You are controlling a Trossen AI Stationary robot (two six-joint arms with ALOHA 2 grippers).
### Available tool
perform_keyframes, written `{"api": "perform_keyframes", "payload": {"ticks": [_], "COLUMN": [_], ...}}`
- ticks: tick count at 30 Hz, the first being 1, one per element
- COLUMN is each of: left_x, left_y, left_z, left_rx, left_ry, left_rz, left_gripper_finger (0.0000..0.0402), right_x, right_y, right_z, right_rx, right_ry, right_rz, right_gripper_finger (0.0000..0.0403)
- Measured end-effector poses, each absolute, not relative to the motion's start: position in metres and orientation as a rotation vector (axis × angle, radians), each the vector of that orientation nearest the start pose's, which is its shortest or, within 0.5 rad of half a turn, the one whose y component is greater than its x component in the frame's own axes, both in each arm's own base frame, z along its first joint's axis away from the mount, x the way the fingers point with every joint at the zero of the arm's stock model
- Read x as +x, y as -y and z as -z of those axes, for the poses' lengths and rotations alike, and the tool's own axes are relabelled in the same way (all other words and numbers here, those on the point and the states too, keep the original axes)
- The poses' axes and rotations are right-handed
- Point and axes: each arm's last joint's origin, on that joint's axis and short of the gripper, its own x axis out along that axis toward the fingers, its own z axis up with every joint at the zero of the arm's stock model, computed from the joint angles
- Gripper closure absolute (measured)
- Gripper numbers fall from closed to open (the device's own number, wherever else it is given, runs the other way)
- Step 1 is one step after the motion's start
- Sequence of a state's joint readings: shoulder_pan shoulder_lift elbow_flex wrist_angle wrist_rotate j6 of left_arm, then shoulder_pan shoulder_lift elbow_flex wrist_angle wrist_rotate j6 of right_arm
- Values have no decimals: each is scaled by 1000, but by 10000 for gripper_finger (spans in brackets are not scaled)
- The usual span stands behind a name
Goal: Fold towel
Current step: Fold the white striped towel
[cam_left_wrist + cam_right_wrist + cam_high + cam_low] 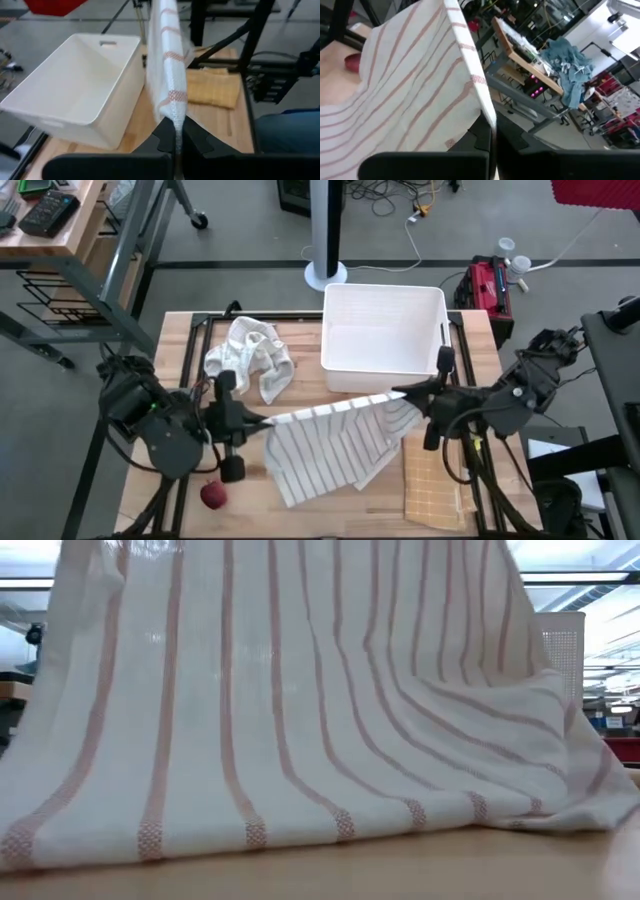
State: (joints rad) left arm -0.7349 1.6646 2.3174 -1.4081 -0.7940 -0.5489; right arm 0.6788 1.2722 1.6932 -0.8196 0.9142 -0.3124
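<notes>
Towel: the striped towel (pixel 330 442) hangs mid-frame in the high view, its lower edge trailing on the worktop (pixel 180 340).
Left claw (pixel 262 420): pinching the towel's left corner.
Right claw (pixel 397 393): pinching the opposite corner, in front of the white bin (pixel 383 330).
Technique: probably keep the top edge taut and level, then lay the towel flat without bunching.

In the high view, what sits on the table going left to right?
Left gripper → crumpled white cloth → striped towel → white bin → tan folded cloth → right gripper overlaps, so unplaced.
</notes>
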Motion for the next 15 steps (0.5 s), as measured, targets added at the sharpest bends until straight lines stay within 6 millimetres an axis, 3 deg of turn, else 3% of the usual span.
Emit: {"api": "perform_keyframes", "payload": {"ticks": [6, 15], "left_x": [208, 201], "left_y": [159, 148], "left_z": [-502, -509], "left_rx": [7, 198], "left_ry": [-523, -422], "left_rz": [-240, -397], "left_gripper_finger": [401, 401], "right_x": [186, 196], "right_y": [-120, -126], "right_z": [-496, -523], "right_rx": [-628, -739], "right_ry": [-374, -400], "right_rz": [207, 285], "right_gripper_finger": [403, 403]}}
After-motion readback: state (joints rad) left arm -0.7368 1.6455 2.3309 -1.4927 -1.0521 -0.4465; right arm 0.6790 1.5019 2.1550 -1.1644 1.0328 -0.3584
